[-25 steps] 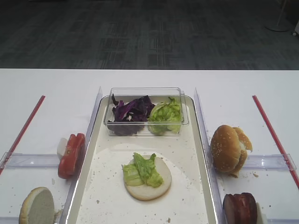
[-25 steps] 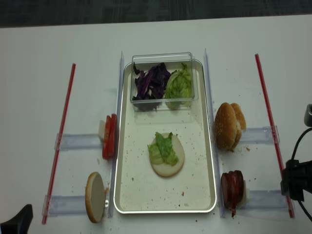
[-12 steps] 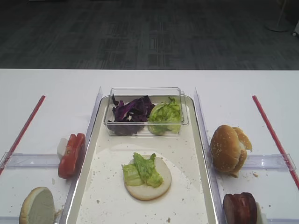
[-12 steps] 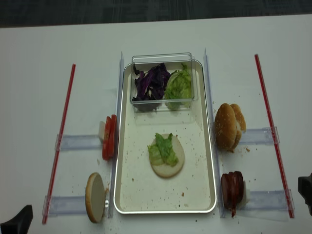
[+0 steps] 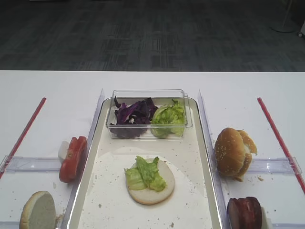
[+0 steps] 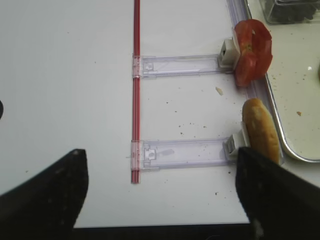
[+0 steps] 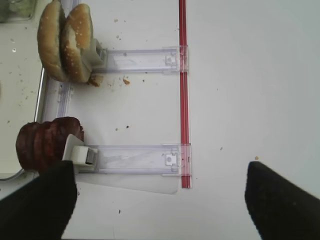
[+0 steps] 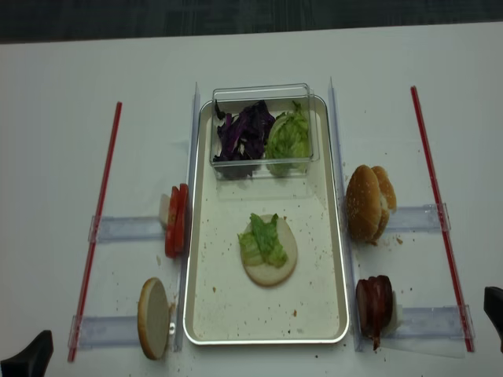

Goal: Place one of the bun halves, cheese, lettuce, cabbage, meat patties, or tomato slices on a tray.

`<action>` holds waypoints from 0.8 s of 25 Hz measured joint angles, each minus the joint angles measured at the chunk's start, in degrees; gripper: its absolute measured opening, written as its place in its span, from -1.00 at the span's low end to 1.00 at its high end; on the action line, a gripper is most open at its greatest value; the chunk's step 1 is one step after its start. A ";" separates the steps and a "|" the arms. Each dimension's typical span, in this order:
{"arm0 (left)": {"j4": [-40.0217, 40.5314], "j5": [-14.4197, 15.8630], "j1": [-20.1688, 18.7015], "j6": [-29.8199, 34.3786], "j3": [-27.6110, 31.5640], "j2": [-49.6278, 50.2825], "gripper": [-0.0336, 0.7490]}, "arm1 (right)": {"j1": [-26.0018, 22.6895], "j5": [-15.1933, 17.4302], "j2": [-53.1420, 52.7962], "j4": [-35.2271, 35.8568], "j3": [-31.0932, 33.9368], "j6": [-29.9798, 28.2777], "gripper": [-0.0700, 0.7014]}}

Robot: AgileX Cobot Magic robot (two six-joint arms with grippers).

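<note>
Two claws hang raised at the near edge of my desk (image 8: 55,86), both well back from the food. On my right wrist view the right claw (image 7: 159,202) shows its dark fingers (image 7: 280,200) far apart at the bottom corners, spread wide with nothing between them. On my left wrist view the left claw (image 6: 160,192) looks the same: fingers (image 6: 47,192) at either corner, spread and holding nothing.

I see the tray (image 8: 318,310) in the middle of the desk. One bun half (image 8: 271,255) lies cut face up on it, with a lettuce leaf (image 8: 263,238) on top. At the tray's far end a clear tub (image 8: 259,93) holds the cabbage (image 8: 242,135) on the left and more lettuce (image 8: 289,137) on the right.

Right of the tray, two bun halves (image 8: 368,203) stand on edge against a clear holder (image 8: 416,216); nearer me the patties (image 8: 375,305) stand on edge in a second holder. Left of the tray, the tomato slices (image 8: 176,220) stand on edge just beside the rim, and another bun half (image 8: 154,318) stands on edge nearer me. A red strip (image 8: 98,212) runs down each outer side of the desk.
</note>
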 joint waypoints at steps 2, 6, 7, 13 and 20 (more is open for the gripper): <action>0.00 0.00 0.00 0.00 0.00 0.00 0.50 | 0.00 0.00 -2.20 0.00 0.00 -0.12 0.97; 0.00 0.00 0.00 0.00 0.00 0.00 0.50 | 0.00 0.22 -8.73 -0.93 0.00 0.57 0.97; 0.00 0.00 0.00 0.00 0.00 0.00 0.50 | 0.00 0.33 -10.69 -1.38 0.00 0.81 0.97; 0.00 0.00 0.00 0.00 0.00 0.00 0.50 | 0.00 0.81 -19.63 -1.89 0.00 1.16 0.97; 0.00 0.00 0.00 0.00 0.00 0.00 0.50 | 0.00 1.17 -19.99 -1.92 0.00 1.16 0.97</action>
